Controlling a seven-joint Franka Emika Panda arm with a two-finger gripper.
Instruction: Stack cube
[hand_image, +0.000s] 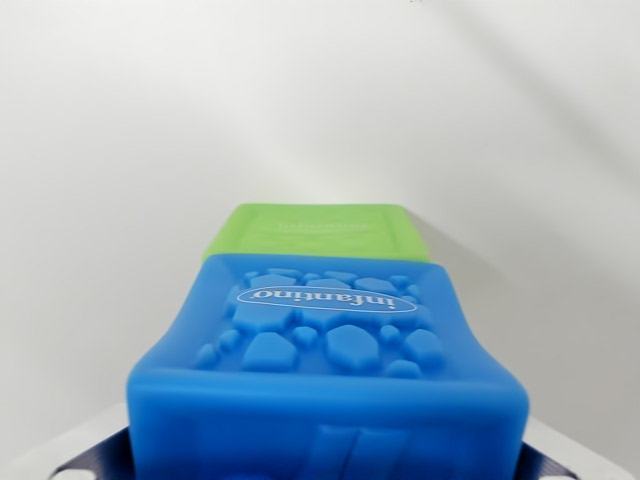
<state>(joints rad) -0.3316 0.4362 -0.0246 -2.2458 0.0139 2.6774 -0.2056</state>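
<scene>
- Nearest the camera, a blue cube (330, 370) embossed "infantino" is seen, pinched at its lower sides by the hand (325, 462).
- Just behind it, a green cube (318, 232) is seen on the white table (120, 150); contact between them cannot be told.

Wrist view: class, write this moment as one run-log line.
view: wrist | near: blue cube, embossed face up, logo upside down in picture | behind: green cube, partly hidden | contact between cubes: cannot tell | jaws: state unclear
</scene>
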